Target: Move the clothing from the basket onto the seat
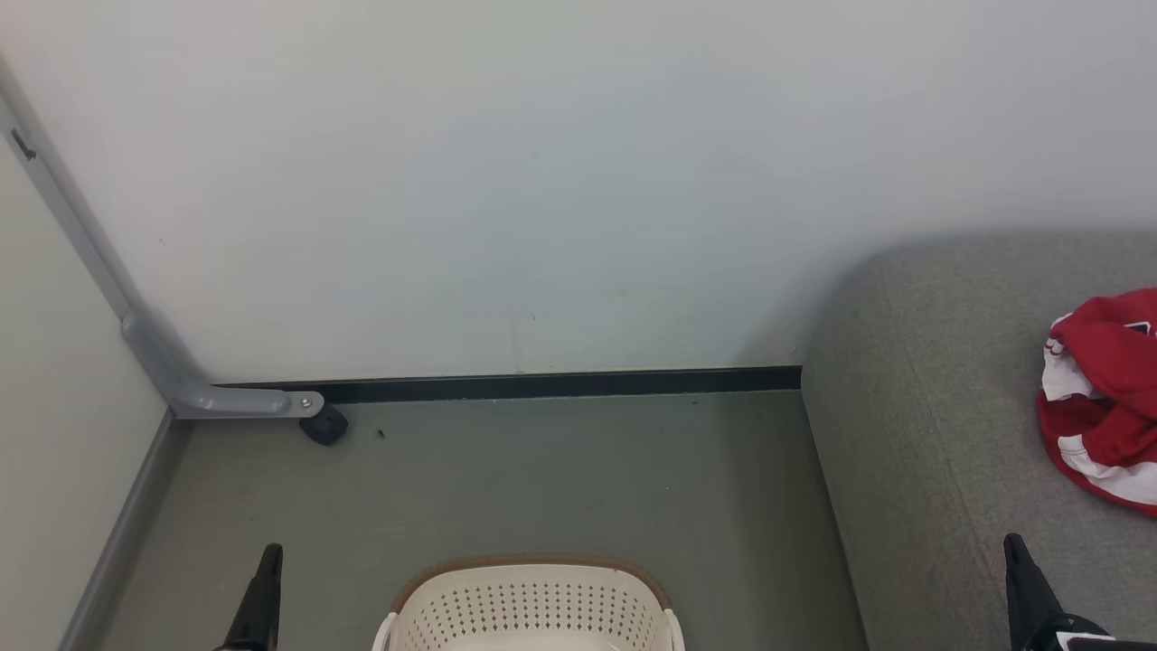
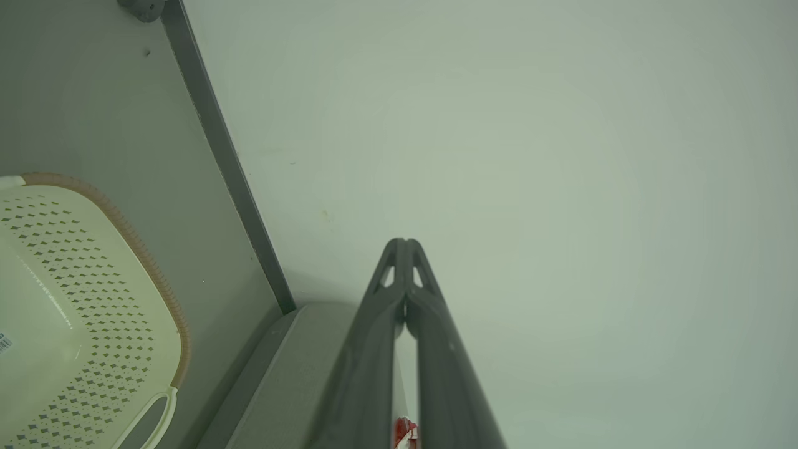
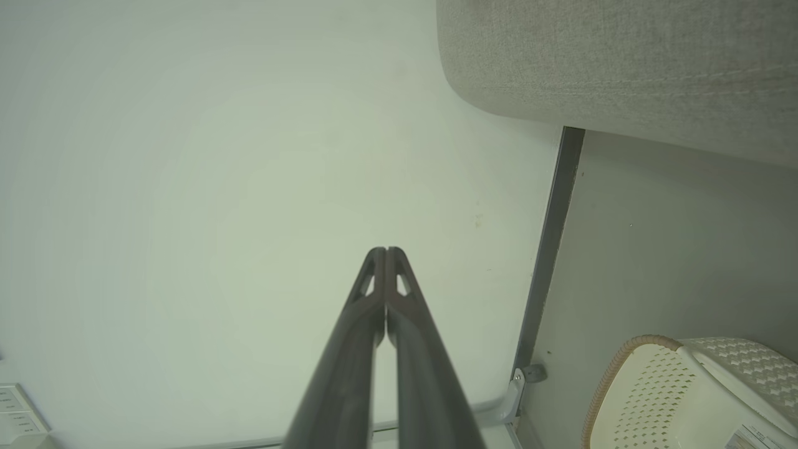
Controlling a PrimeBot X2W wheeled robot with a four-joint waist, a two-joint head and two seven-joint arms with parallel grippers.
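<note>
My left gripper (image 2: pixel 405 243) and right gripper (image 3: pixel 385 251) are both pinched tight on nothing, the red clothes (image 1: pixel 1103 398) lie on the grey seat (image 1: pixel 922 380) at my right, and holding still like this, clear of the near basket (image 1: pixel 533 601), won't tip it.

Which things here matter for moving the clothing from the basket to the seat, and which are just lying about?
For the job:
clothing, lying on the seat
basket
seat
left claw and right claw, both shut

Just lying about:
grey frame leg
black caster
black skirting strip
</note>
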